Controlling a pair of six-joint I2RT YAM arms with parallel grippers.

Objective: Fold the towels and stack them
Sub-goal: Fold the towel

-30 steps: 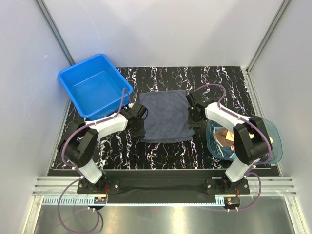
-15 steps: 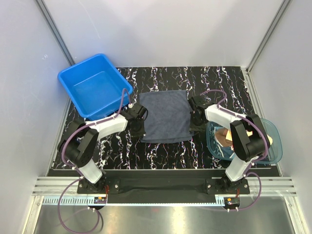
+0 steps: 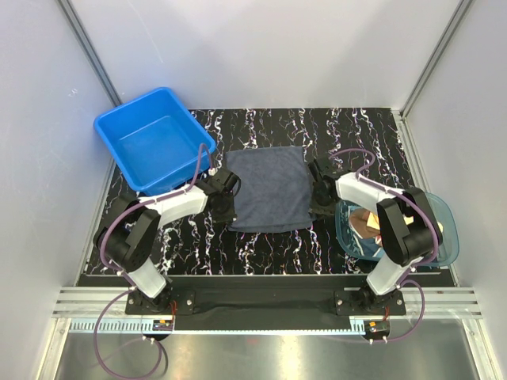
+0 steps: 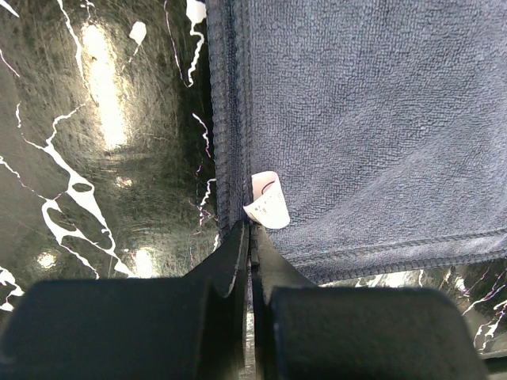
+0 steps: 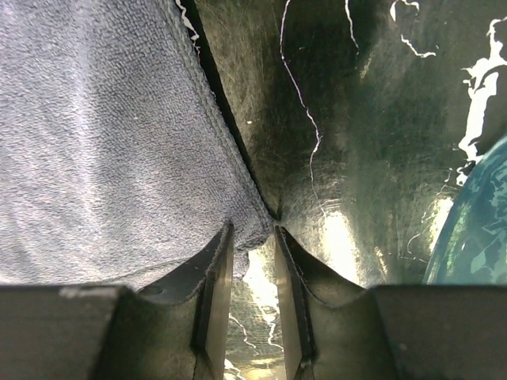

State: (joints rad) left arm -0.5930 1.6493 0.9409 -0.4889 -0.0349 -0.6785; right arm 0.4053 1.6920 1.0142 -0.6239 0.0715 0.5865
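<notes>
Sliding nearer along the right hem, the right claw (image 5: 252, 231) is now straddling the near right corner of the dark navy-grey towel (image 3: 268, 188), its fingers standing apart with nothing gripped yet. The left claw (image 4: 251, 231), parted a second ago, is now pinching together on the near left corner, just beside the white label (image 4: 268, 204). That towel is lying flat and spread on the tabletop (image 3: 348, 131), between the arms. Being light, limp terry, it is likely going to sag and drag, so both near corners are looking like the sound places to hold.
</notes>
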